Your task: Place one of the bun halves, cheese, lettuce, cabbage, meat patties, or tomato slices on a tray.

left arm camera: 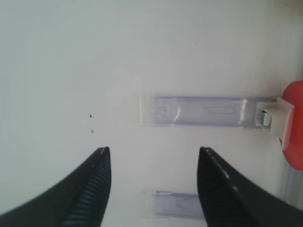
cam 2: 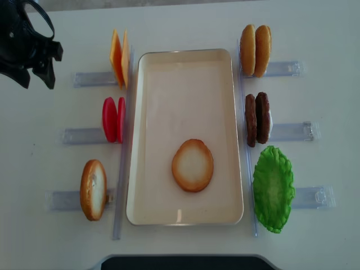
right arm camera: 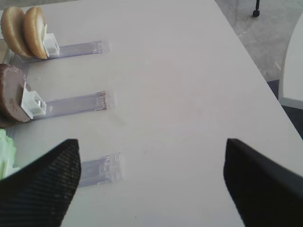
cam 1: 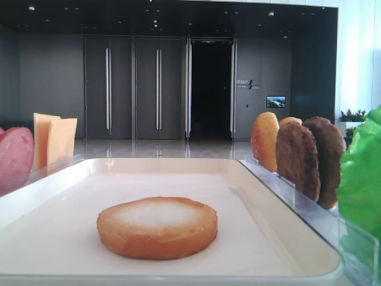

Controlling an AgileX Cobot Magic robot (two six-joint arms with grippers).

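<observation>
One bun half (cam 2: 192, 165) lies flat, pale face up, on the cream tray (cam 2: 185, 216). Standing in racks left of the tray are cheese (cam 2: 118, 56), tomato slices (cam 2: 113, 119) and another bun half (cam 2: 93, 189). To its right stand two bun halves (cam 2: 255, 49), meat patties (cam 2: 257, 118) and lettuce (cam 2: 273, 187). No cabbage is in view. My left gripper (cam 2: 36, 76) (left arm camera: 154, 156) is open and empty above bare table at the far left. My right gripper (right arm camera: 151, 151) is open and empty over the table, right of the lettuce (right arm camera: 4, 151).
Clear plastic racks (cam 2: 292, 130) stick out from both long sides of the tray. One empty rack end (right arm camera: 102, 168) lies just beside my right gripper's left finger. The table's right edge (right arm camera: 265, 80) drops to the floor.
</observation>
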